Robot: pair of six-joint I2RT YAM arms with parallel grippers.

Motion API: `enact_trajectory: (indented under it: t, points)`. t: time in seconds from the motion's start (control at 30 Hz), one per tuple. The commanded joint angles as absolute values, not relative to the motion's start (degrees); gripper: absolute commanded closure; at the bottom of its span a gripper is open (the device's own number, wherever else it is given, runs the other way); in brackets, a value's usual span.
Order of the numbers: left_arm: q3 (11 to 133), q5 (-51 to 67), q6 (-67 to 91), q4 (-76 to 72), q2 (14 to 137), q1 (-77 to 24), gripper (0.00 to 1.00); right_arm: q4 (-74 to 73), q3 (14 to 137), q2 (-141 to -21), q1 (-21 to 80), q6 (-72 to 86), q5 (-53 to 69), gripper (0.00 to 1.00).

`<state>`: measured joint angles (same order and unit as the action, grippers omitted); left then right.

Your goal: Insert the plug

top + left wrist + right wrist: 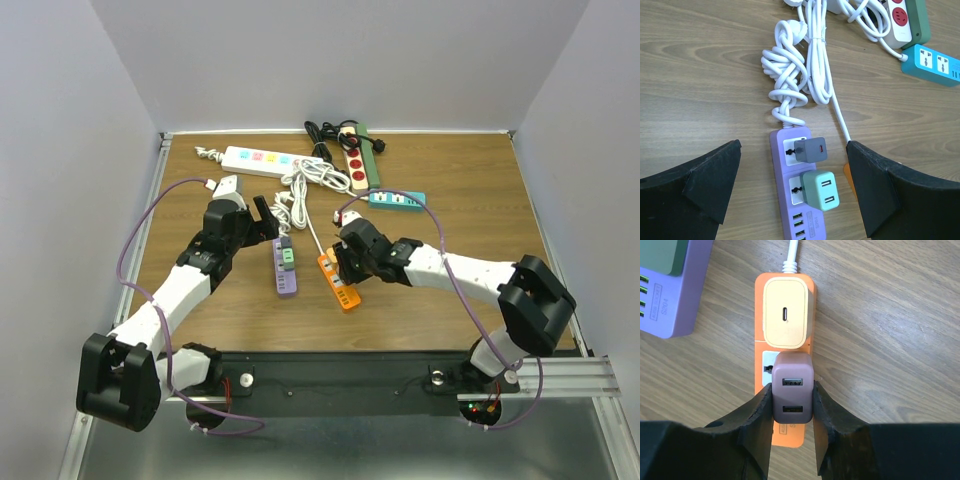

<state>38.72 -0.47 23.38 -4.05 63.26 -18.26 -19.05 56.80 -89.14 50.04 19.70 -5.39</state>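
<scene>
1. The right gripper (pixel 792 397) is clamped on the sides of one mauve two-port charger (pixel 793 385). The charger sits over the second socket of the orange power strip (pixel 789 437), touching a cream charger (pixel 786 312) plugged in at the cord end. Whether its pins are fully home cannot be told.
2. The left gripper (pixel 793 144) is spread wide and holds nothing. It hangs above the purple power strip (pixel 779 175), which lies just left of the orange strip.
3. There are four chargers: mauve and cream on the orange strip, and grey (pixel 810 150) and mint (pixel 821 190) on the purple one.
4. There are six strips.
   - The orange and purple strips lie side by side.
   - A teal strip (pixel 397 200) lies beyond the orange one.
   - Farther beyond are a white strip (pixel 255 160), a strip with red sockets (pixel 352 168) and a dark green strip (pixel 372 165), the last two side by side.
5. Both arms have their elbows folded out to the sides. Their forearms reach inward, with the right wrist directly over the orange strip.
6. Only the right wrist view shows the grip and the cream charger's single port. Only the left wrist and top views show the knotted white cable (pixel 787 75) leading into the purple strip. Only the top view shows all six strips on the wooden table (pixel 480 180).
</scene>
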Motion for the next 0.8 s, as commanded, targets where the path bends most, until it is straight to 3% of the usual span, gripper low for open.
enact_trajectory:
  t: [0.0, 0.77]
  points:
    - [40.6, -0.26, 22.59, -6.5, 63.02, -18.11, 0.01, -20.48, 54.49, -88.24, 52.2, 19.43, -6.77, 1.0]
    - [41.22, -0.7, 21.88, -5.71, 61.96, -18.1, 0.01, -22.5, 52.2, -93.86, 54.76, 18.46, -5.45, 0.99]
